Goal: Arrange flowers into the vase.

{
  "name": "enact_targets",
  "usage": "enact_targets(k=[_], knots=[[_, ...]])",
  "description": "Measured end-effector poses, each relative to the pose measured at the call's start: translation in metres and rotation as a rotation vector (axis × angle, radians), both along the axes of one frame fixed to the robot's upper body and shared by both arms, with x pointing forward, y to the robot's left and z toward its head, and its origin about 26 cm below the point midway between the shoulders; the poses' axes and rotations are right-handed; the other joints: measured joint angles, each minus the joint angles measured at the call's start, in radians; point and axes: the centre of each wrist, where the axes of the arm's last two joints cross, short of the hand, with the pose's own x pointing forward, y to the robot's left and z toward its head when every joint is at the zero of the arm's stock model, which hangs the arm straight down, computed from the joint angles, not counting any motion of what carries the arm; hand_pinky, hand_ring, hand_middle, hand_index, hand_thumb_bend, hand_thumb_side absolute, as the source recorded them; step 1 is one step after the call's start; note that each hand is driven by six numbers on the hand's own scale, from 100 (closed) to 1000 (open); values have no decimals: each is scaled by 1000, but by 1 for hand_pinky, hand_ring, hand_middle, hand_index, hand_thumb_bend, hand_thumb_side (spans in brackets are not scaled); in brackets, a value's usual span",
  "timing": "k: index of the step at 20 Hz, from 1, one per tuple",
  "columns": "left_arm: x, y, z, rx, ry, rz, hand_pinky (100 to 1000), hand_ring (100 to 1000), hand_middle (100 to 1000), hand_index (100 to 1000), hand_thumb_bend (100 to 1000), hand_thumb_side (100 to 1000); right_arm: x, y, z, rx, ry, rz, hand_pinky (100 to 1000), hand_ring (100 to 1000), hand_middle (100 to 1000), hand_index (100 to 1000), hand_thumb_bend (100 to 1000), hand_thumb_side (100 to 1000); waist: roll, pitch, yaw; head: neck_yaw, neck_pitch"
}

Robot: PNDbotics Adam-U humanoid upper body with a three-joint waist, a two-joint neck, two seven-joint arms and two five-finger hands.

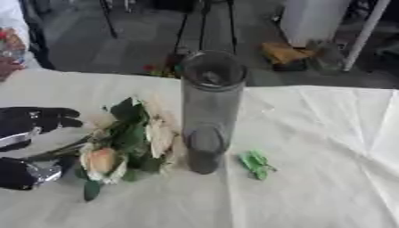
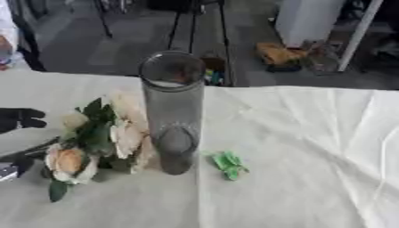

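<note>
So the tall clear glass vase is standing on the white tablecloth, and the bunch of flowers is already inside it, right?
Not quite. The tall clear glass vase is empty and upright on the white tablecloth; the bunch of peach and cream flowers lies beside it, on its left, as the left eye view shows.

Right of the vase (image 1: pixel 210 107) the worktop (image 1: pixel 327 147) is wide open, with just a small green leaf scrap (image 1: pixel 255 164) lying near the vase's base. Left of the vase it's crowded: the flower bunch (image 1: pixel 128 142) lies right against it, and the left hand (image 1: pixel 35 122) sits just beyond that.
</note>
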Motion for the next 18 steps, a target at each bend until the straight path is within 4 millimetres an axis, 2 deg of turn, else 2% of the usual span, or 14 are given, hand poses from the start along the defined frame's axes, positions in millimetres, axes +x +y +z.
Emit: enact_targets(k=[2, 4, 5, 9, 13, 18], knots=[[-1, 1, 0, 13, 14, 15, 1000, 1000, 1000, 1000, 242, 848, 0, 0, 0, -1, 1, 1, 795, 671, 546, 805, 100, 802, 3, 0, 1, -4, 0], [-2, 1, -1, 22, 29, 25, 1000, 1000, 1000, 1000, 278, 863, 0, 0, 0, -4, 2, 3, 798, 673, 544, 804, 100, 803, 6, 0, 2, -8, 0], [-2, 1, -2, 28, 36, 29, 1000, 1000, 1000, 1000, 324, 861, 0, 0, 0, -5, 3, 5, 798, 673, 543, 804, 100, 803, 7, 0, 2, -10, 0], [-3, 0, -1, 73, 56, 40, 1000, 1000, 1000, 1000, 376, 858, 1, 2, 0, -12, 7, 14, 797, 672, 541, 801, 100, 801, 9, 0, 1, -14, 0], [-2, -3, 0, 114, 54, 57, 1000, 1000, 1000, 1000, 396, 839, 1, 3, -1, -19, 9, 25, 796, 672, 540, 800, 100, 800, 11, 0, -5, -13, 0], [-1, -8, 1, 136, 32, 72, 1000, 1000, 1000, 1000, 371, 831, 2, 4, -1, -24, 10, 36, 797, 672, 537, 796, 100, 800, 12, 0, -12, -8, 0]])
